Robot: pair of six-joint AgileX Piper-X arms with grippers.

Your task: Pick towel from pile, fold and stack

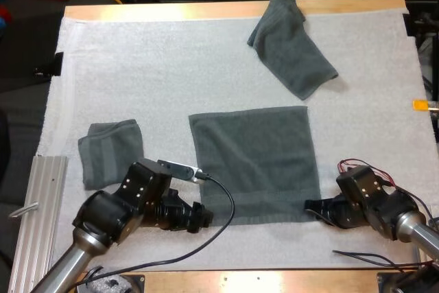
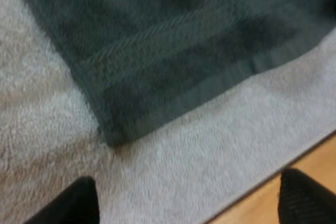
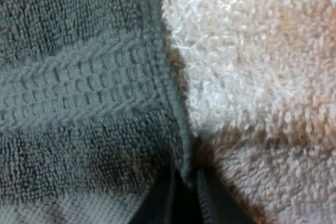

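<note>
A dark grey-green towel (image 1: 254, 162) lies spread flat on the white mat (image 1: 158, 66). My left gripper (image 1: 204, 217) hovers just off its near left corner, open; in the left wrist view that towel corner (image 2: 113, 129) lies ahead of the gripper (image 2: 191, 203), whose fingers stand wide apart and clear of it. At the near right corner, my right gripper (image 1: 312, 207) has its fingers (image 3: 207, 200) pressed together on the towel's side edge (image 3: 176, 145). A crumpled towel (image 1: 291, 46) sits at the far side. One folded towel (image 1: 110, 152) rests at the left.
A ribbed metal rail (image 1: 38, 217) lies along the mat's near left side. The table's wooden front edge (image 1: 274, 280) runs close behind both grippers. Bare mat stretches between the folded towel and the crumpled one.
</note>
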